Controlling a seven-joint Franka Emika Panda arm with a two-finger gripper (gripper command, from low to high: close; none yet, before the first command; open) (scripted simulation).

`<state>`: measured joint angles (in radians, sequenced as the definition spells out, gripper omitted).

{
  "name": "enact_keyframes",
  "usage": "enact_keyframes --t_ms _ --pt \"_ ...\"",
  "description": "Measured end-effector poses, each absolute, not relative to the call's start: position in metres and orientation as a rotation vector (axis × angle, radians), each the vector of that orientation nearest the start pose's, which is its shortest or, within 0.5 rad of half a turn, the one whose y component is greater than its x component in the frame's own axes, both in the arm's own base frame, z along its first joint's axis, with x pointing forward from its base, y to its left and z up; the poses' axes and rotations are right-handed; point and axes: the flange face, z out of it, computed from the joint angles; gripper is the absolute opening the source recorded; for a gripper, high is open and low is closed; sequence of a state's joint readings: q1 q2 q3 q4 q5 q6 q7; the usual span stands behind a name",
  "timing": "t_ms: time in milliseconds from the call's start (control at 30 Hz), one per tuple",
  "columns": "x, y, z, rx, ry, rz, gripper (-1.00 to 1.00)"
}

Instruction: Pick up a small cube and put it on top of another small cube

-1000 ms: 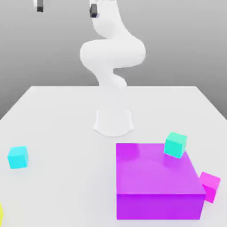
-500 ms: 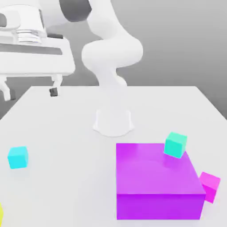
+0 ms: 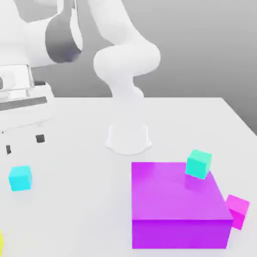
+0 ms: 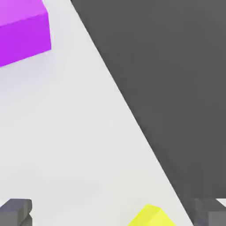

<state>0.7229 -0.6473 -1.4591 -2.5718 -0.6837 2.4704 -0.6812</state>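
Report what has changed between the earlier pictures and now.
The white gripper came down from high up toward the small yellow cube, open and empty. The small teal cube, magenta cube and big purple block stayed put.

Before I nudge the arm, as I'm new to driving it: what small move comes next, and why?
Probably lower the claw a little towards the yellow cube, keeping it open: it hangs near that cube with nothing between its fingers, and the cube sits alone on the table.
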Motion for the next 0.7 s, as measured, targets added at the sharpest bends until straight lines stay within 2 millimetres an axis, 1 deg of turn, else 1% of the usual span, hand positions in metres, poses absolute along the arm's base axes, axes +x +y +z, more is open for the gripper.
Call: enact_keyframes --t_ms 100,133,200,267,333,433,633,667,700 --pt "0.298 -0.308 0.235 -2.902 -1.140 -0.191 0.00" --pt "0.284 -0.317 0.222 -2.874 -1.230 -0.143 0.00" --pt "0.263 -0.327 0.209 -2.833 -1.341 -0.079 0.00" --pt "0.247 -0.333 0.203 -2.800 -1.420 -0.029 0.00" --pt "0.241 -0.338 0.196 -2.788 -1.457 -0.005 0.00" --pt "0.241 -0.341 0.181 -2.787 -1.473 0.005 0.00" --pt "0.239 -0.339 0.139 -2.782 -1.469 0.001 0.00" --pt "0.238 -0.338 0.134 -2.780 -1.467 0.000 -1.00" --pt "0.238 -0.338 0.134 -2.780 -1.467 0.000 -1.00"
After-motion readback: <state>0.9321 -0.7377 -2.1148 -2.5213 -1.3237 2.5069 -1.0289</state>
